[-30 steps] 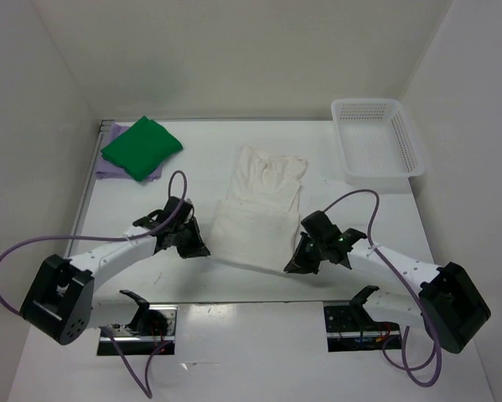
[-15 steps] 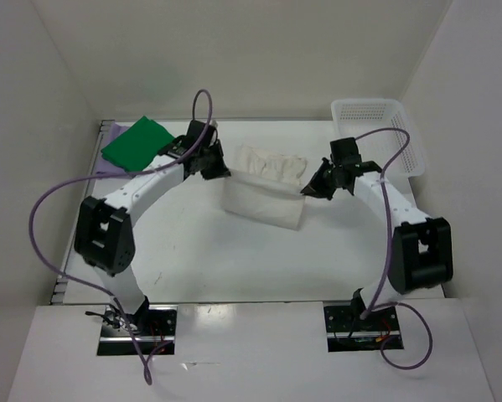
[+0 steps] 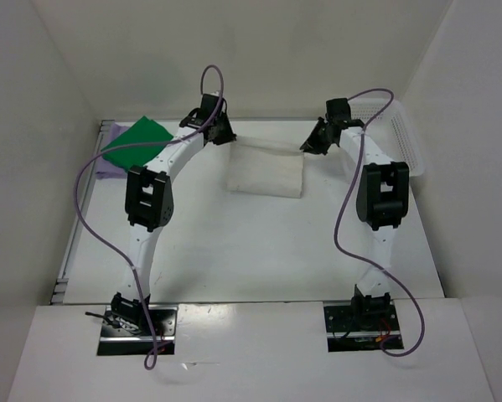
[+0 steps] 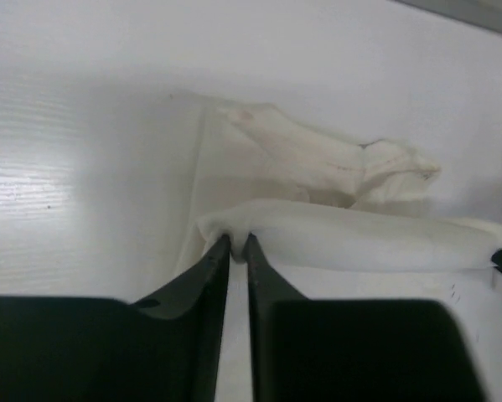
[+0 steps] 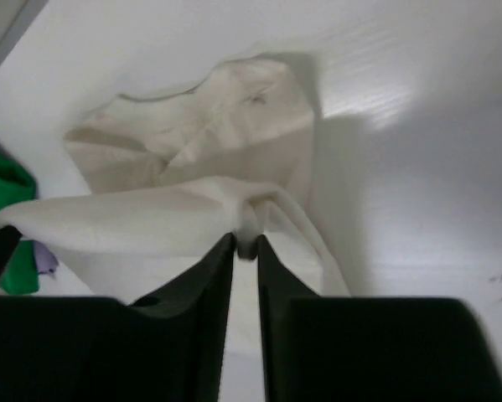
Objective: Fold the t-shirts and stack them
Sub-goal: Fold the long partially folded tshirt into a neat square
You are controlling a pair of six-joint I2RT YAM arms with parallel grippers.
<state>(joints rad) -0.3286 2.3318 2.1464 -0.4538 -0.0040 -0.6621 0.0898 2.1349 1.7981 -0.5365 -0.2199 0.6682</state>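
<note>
Left claw (image 4: 238,241), right claw (image 5: 245,241) each clamped on white t-shirt (image 3: 267,172) corner, far-middle of desk (image 3: 234,251). Two-corner hold keeps fold square, I reckon. Green t-shirt (image 3: 135,144) atop lavender t-shirt (image 3: 108,170), far left.

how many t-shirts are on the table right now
3. The white t-shirt lies folded at the far middle; the green t-shirt sits at the far left, atop the lavender t-shirt, mostly hidden beneath it. More could lie under that pile.

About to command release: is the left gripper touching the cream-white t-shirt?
Touching. The left wrist view shows the left gripper nipping the folded edge of the cream-white t-shirt, with cloth bunched right at its tips.
</note>
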